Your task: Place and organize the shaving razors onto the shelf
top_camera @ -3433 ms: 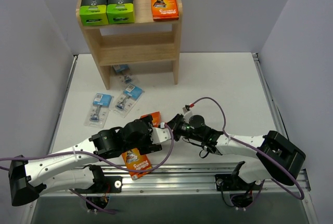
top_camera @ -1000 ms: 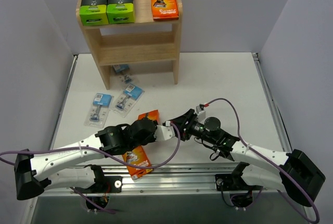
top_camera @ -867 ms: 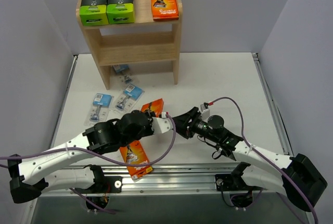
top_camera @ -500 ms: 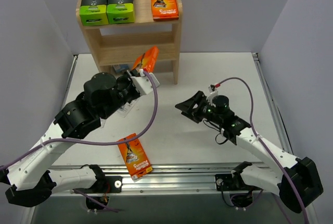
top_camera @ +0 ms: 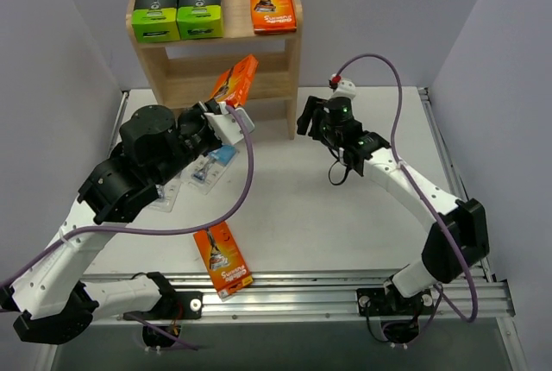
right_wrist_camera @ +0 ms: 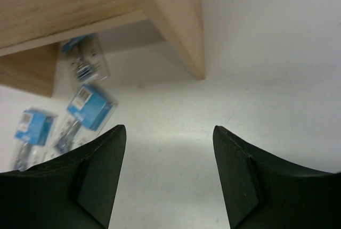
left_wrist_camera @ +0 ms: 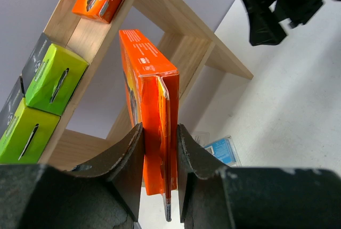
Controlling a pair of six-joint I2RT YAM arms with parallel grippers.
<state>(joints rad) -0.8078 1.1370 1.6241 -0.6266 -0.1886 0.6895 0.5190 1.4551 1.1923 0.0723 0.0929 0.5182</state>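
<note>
Up in the air with an orange razor box, pinched firmly across its two broad faces by the left claw, gripped near one end, far end aimed at the shelf. Hanging tilted just in front of the middle tier, apparently not yet touching wood.

Looks like light, stiff card: easy to carry, but hollow, so liable to dent under too tight a squeeze and to swing about the pinch point. Best taken face-to-face as here, close to one end, leaving the other end free to slide onto a board.

Over to the right claw: spread wide, holding nothing, hovering above the worktop by the shelf's right leg.

Already up on the top tier: two black-and-lime boxes side by side and another orange box. Down on the worktop: a third orange box at the near edge, plus blue-carded blister packs by the shelf foot. Slick clear plastic, thin, probably awkward to lift from flat.

White lettering and a razor picture on the orange packs, fine print down the held one's side. All too small to read, no brand to be made out.
</note>
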